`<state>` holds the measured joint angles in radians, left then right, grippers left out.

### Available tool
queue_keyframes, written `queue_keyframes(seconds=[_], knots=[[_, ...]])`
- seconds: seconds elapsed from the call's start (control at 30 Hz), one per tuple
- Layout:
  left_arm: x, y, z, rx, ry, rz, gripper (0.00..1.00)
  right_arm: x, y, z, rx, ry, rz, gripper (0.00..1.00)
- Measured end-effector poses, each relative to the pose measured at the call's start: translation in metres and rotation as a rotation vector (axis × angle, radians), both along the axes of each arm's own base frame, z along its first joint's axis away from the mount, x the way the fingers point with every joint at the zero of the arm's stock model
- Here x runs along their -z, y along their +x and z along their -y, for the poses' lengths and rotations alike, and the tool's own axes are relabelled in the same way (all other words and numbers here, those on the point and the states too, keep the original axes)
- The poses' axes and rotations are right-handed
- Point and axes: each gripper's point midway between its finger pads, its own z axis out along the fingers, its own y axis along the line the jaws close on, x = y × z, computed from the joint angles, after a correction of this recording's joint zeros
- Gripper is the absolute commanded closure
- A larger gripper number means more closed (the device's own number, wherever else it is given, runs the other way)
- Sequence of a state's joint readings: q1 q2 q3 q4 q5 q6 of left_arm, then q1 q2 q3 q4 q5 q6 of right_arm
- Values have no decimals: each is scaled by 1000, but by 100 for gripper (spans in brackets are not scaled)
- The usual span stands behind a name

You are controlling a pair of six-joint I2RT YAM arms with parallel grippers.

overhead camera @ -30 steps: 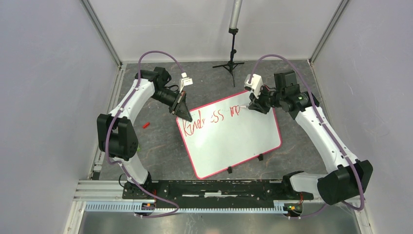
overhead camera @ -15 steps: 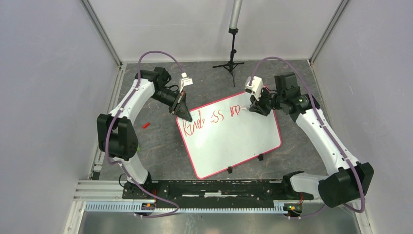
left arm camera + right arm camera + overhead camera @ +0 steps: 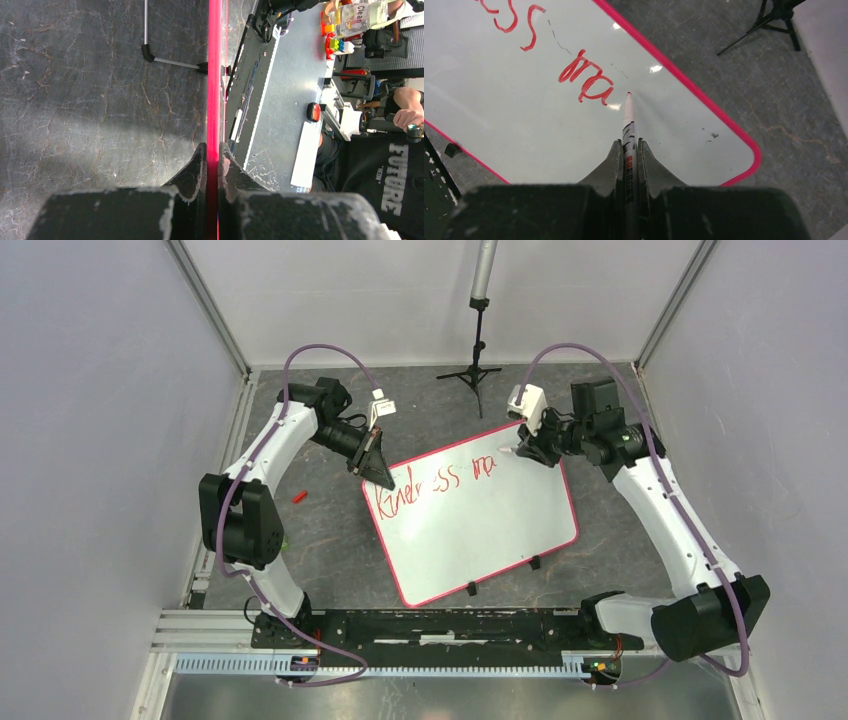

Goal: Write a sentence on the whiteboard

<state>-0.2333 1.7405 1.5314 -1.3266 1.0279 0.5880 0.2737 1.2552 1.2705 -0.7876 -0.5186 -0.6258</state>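
The whiteboard (image 3: 480, 530) lies tilted on the dark floor, white with a red-pink rim. Red handwriting (image 3: 430, 487) along its far edge reads "Kindness ma". My left gripper (image 3: 380, 468) is shut on the board's far-left rim, seen edge-on as a red strip (image 3: 214, 75) between the jaws. My right gripper (image 3: 528, 448) is shut on a white marker (image 3: 628, 135) with a red tip. The tip sits just right of the "ma" (image 3: 585, 80), at or just above the board (image 3: 514, 115) surface.
A small red cap (image 3: 298, 496) lies on the floor left of the board. A black tripod stand (image 3: 477, 360) is at the back. Black clips (image 3: 534, 563) sit on the board's near edge. Grey walls close in both sides.
My right gripper has risen slightly with the marker. The "a" after the "m" has been finished. The left arm has not moved.
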Motion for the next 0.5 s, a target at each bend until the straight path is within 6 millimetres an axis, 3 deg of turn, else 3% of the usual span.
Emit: queue_keyframes(seconds=[0.13, 0.5], knots=[[0, 0, 0, 0, 0, 0, 98, -15, 9, -2, 2, 13, 42, 100], [0, 0, 0, 0, 1, 0, 98, -3, 16, -4, 3, 6, 8, 100]])
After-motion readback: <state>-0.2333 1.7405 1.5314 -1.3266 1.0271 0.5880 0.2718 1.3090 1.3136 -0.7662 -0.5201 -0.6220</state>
